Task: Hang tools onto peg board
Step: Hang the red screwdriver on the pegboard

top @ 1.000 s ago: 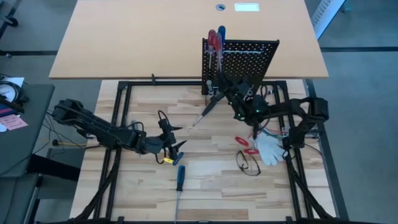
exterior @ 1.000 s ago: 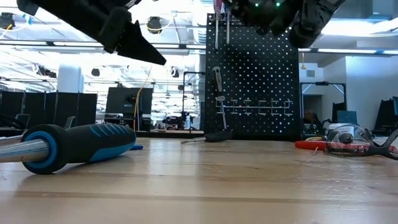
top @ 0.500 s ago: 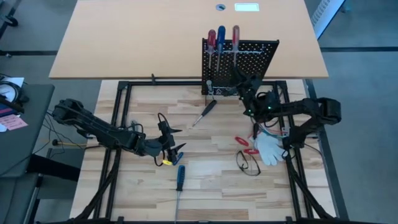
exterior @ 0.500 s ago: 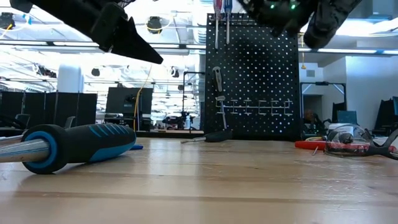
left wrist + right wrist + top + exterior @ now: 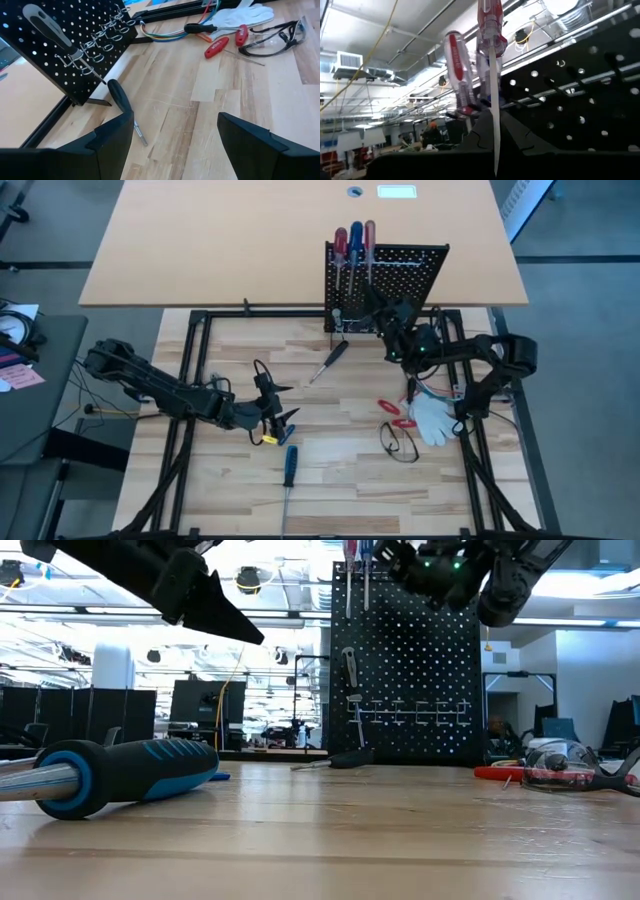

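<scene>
Red screwdriver (image 5: 370,238) now nearer peg board (image 5: 400,275), above wooden tabletop (image 5: 340,480).

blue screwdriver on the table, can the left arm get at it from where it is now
Probably yes. The blue screwdriver lies on bare wood, just in front of the left gripper, which hangs open above the table. A small blue item sits between them. The right gripper is far off at the peg board.

Bright overhead light, backlit low view.
</scene>
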Motion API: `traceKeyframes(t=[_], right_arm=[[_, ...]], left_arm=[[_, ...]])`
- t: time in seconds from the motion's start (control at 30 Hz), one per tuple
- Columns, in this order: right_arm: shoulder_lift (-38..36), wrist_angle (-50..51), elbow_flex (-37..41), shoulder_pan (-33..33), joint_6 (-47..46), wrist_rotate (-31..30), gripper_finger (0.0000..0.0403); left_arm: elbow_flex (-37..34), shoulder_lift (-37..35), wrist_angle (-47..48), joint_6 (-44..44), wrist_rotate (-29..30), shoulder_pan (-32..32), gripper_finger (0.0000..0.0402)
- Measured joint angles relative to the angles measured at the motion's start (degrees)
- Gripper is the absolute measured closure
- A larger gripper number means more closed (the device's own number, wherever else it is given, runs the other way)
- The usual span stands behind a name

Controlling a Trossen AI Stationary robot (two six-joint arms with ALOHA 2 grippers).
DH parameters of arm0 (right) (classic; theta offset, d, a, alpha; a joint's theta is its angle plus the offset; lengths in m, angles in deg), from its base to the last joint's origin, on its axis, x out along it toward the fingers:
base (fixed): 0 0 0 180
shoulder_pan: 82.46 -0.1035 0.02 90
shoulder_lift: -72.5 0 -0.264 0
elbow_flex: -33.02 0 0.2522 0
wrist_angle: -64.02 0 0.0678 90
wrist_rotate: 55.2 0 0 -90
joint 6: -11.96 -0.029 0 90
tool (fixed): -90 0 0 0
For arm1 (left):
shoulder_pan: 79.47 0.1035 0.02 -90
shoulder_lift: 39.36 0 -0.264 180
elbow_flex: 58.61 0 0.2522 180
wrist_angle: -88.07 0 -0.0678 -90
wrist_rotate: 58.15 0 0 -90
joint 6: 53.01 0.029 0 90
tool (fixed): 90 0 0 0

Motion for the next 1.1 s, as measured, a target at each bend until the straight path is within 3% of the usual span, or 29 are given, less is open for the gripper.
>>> traceKeyframes(t=[0.57, 1.1], right_arm=[[1.1, 1.1, 0.0, 1.5, -3.5, 0.1, 0.0391], [1.1, 13.4, -0.1, 4.1, -5.3, 0.4, 0.037]], left_arm=[[0.0, 0.0, -0.1, -0.3, 0.0, 0.0, 0.0118], [0.0, 0.0, -0.2, -0.4, 0.0, 0.0, 0.0118]])
